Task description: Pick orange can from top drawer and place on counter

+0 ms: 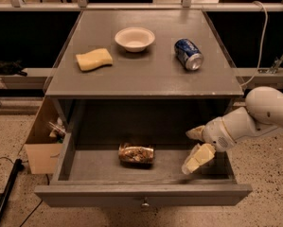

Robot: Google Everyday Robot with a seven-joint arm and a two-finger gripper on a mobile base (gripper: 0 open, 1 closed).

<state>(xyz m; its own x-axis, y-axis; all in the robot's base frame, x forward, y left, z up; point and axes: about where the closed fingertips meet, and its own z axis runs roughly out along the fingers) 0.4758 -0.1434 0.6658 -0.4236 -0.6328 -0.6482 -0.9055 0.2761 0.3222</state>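
Top drawer (143,193): pulled well out from the cabinet front; shallow, grey, with a small round knob (145,204) at front centre.

Orange can (137,153): inside the top drawer, lying on its side on the drawer floor, a little left of the drawer's middle; coppery and mottled, touched by nothing.

Gripper (194,148): inside the top drawer, toward its right end, just above the drawer floor. Spread apart, with one pale finger high and the other low, pinching nothing. Clear of the orange can.

Arm (254,119): white, reaching in over the top drawer's right wall.

Counter (145,74): flat grey top directly above and behind the top drawer.

White bowl (135,39): upright on the counter, above the top drawer's middle, toward the rear.

Yellow sponge (94,59): flat on the counter, above the top drawer's left part.

Blue can (188,54): on its side on the counter, above the top drawer's right part, silver end facing forward.

Cardboard box (39,148): open, on the floor just beside the top drawer's left wall; contents unclear.
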